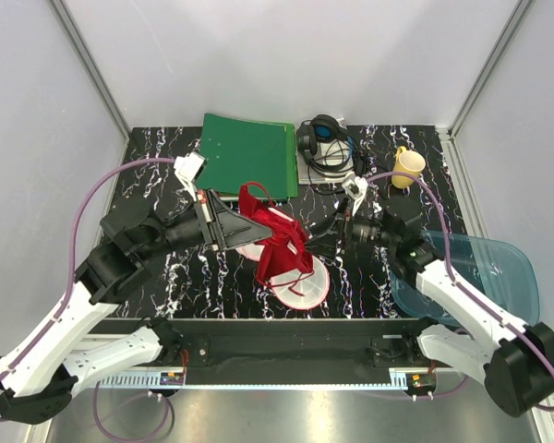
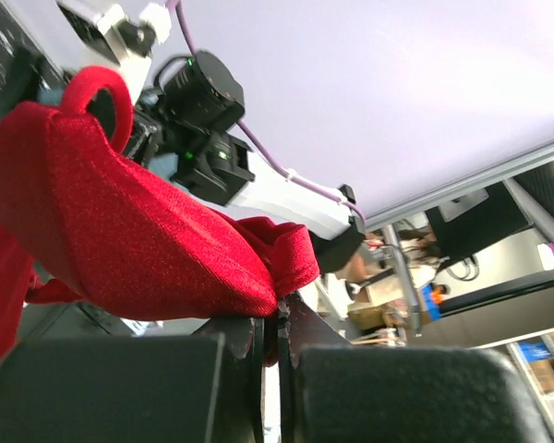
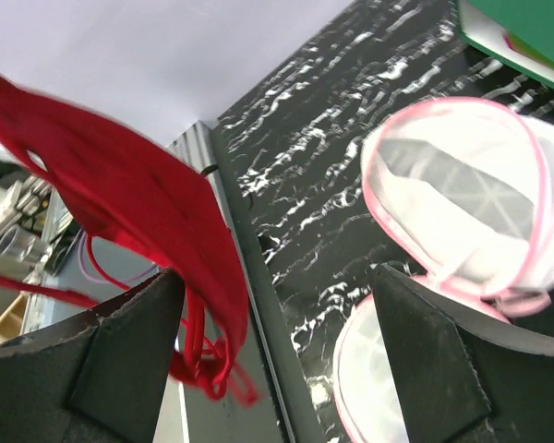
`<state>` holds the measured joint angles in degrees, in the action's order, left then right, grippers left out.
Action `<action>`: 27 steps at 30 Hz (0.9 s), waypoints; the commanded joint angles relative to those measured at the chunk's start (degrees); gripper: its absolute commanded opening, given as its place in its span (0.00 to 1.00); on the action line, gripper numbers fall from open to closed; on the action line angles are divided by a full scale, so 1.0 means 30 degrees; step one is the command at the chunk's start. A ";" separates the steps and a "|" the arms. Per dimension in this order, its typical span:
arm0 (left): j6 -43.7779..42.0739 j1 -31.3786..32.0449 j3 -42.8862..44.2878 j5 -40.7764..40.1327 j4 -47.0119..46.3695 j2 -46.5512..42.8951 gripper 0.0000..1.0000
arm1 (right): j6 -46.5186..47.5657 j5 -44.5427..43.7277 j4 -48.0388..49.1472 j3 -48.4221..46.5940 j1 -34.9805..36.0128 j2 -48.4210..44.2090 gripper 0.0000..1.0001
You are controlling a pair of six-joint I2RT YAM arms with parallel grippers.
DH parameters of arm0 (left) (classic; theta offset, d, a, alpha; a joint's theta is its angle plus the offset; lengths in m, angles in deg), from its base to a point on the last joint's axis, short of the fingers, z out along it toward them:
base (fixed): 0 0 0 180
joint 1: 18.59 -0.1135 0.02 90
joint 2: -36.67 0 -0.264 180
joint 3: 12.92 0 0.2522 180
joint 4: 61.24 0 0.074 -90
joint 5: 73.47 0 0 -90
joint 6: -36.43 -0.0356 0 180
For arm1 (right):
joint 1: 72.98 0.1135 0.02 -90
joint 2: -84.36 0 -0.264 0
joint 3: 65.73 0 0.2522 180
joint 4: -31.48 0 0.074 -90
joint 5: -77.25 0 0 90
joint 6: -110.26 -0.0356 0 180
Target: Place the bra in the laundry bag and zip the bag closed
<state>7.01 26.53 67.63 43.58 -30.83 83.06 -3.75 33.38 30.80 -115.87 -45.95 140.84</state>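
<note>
The red bra [image 1: 279, 245] hangs in the air over the middle of the table. My left gripper [image 1: 229, 221] is shut on one end of it; in the left wrist view the jaws [image 2: 278, 323] pinch a fold of the red fabric [image 2: 120, 221]. My right gripper [image 1: 329, 234] is open just right of the bra, and nothing is between its fingers [image 3: 120, 369]. In the right wrist view the bra [image 3: 138, 203] and its thin straps dangle by the left finger. The white mesh laundry bag [image 1: 302, 288] with pink trim lies open on the table under the bra, and it also shows in the right wrist view [image 3: 462, 194].
A green folder [image 1: 249, 152] lies at the back, with black headphones [image 1: 325, 138] and a yellow mug [image 1: 407, 166] to its right. A translucent blue tray [image 1: 499, 268] sits at the right edge. Grey walls enclose the black marbled table [image 1: 157, 194].
</note>
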 commanded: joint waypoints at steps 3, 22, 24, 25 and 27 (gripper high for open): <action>0.2482 -0.0129 0.0766 0.1442 -0.0889 0.0941 0.00 | 0.0621 0.2317 0.3988 -0.1905 0.1095 0.2054 0.88; 0.2248 0.0251 -0.2510 -0.4328 -0.6591 0.3693 0.00 | -1.0058 -1.3144 -0.2016 0.0611 0.2388 -0.0927 0.00; 0.3037 0.0368 -0.3592 -0.4068 -0.9453 0.5185 0.00 | -1.1878 -1.5216 -0.2773 0.1052 0.2387 -0.1250 0.00; 0.3214 0.0514 -0.3889 -0.3920 -1.0634 0.5742 0.00 | -1.2266 -1.5897 -0.2923 0.1169 0.2388 -0.1223 0.00; 0.3450 0.0690 -0.4242 -0.3947 -1.2394 0.7295 0.00 | -1.3551 -1.7913 -0.4235 0.1229 0.2301 -0.0990 0.00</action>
<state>15.33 27.65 57.83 33.96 -49.50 98.47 -31.62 -1.90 26.54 -113.31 -38.85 137.41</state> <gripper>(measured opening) 0.027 0.041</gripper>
